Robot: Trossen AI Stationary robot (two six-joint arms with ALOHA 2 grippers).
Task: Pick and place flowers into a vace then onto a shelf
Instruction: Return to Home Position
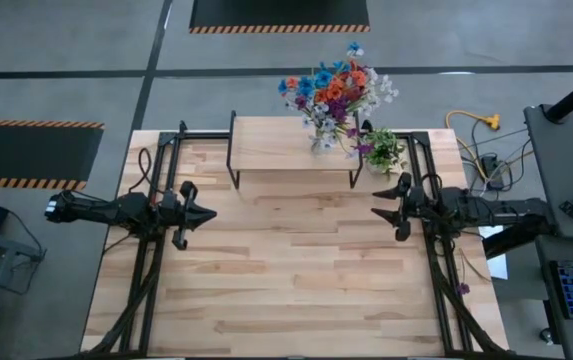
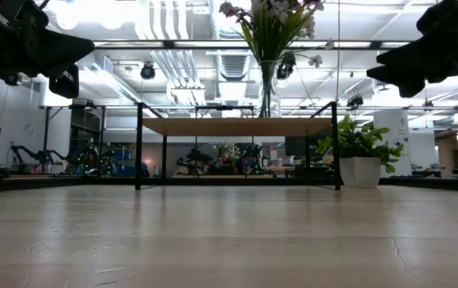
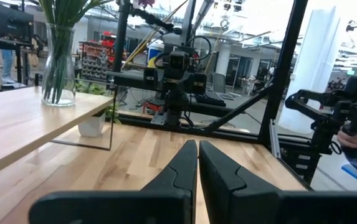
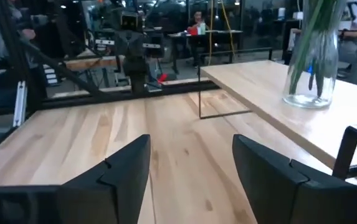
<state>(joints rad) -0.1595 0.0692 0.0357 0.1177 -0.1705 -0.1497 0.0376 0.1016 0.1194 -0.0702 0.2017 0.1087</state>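
Now the vace [image 1: 323,141] holding the flowers [image 1: 338,88] stands on the shelf [image 1: 271,145] toward its right edge. The left gripper [image 1: 208,213] hangs clenched near the table's [image 1: 286,280] left edge, and the right gripper [image 1: 384,210] hangs spread open near the right edge.

We count one shelf [image 1: 271,148], one vase [image 1: 323,141], one flower bunch [image 1: 336,88] and one potted plant [image 1: 383,151]. We count two grippers: left gripper [image 1: 209,213] and right gripper [image 1: 379,212].

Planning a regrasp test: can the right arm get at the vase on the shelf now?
Probably yes. The right tool is open over the tabletop, the vase stands toward the right end of the shelf, nothing between; the potted plant crowds that corner.
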